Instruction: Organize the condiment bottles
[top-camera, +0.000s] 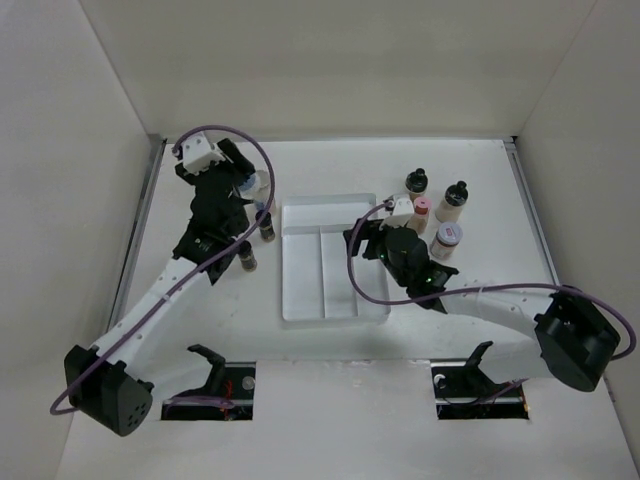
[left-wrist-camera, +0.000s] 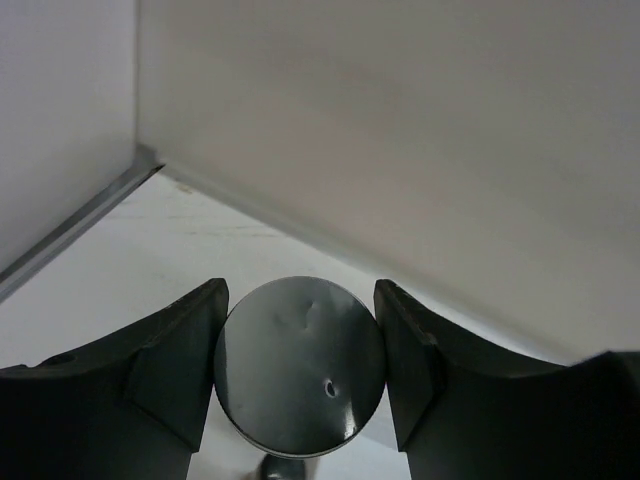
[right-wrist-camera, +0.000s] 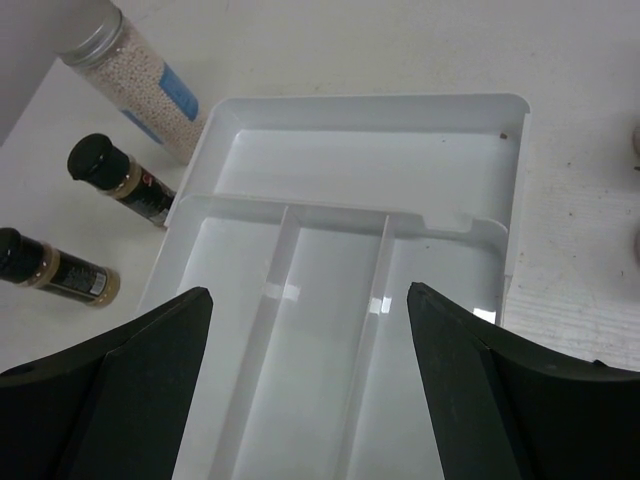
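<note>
While the left gripper (left-wrist-camera: 300, 335) is clamped on the silver-capped bottle (right-wrist-camera: 130, 75), its two fingers (left-wrist-camera: 170, 370) press on opposite sides of the round silver cap (left-wrist-camera: 300, 375). The cap fills the gap between the jaws in the left wrist view. Past the fingertips, the table runs up to the white back wall (left-wrist-camera: 400, 150).

The right gripper (right-wrist-camera: 310, 300) hangs with its jaws spread wide, holding nothing, over the white tray (right-wrist-camera: 370, 100). Under the gap lie the tray's three long compartments, with both dividers running between the fingers. The crosswise compartment lies beyond the fingertips.

Outside this gripper's left finger, a black-capped bottle (right-wrist-camera: 50, 265) with brown contents sits apart from the tray's edge. Another black-capped bottle (right-wrist-camera: 120, 180) is farther out, touching or just beside that edge. Beyond it, the silver-capped bottle shows pale granules and a blue label near the tray's far corner.

In the top view, four more stand on the table outside the right finger. These are a pink-capped bottle (top-camera: 421, 207) closest to the gripper, a silver-lidded jar (top-camera: 447, 240) beside it, and a third black-capped bottle (top-camera: 417, 183) and a fourth black-capped bottle (top-camera: 456, 196) farther off.
</note>
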